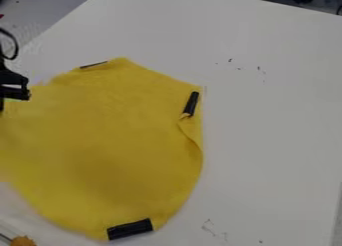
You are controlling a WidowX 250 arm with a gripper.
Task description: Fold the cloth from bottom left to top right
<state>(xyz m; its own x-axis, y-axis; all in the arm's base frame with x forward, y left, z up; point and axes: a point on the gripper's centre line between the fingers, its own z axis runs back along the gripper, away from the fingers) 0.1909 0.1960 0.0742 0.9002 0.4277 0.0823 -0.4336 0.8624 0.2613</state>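
White table [264, 140] underneath, giving flat room for fold. Yellow cloth [107, 140] spread over its left half, right side curling inward, running out past left edge. Black gripper [27, 90] at left edge, by cloth's upper-left margin, perhaps parked there for corner pickup; nearly closed. Then dark patches: bottom strip [130, 229], right strip [191, 104], thin top strip [93, 65], all near cloth's rim, likely marking corners for grasping and lining up.
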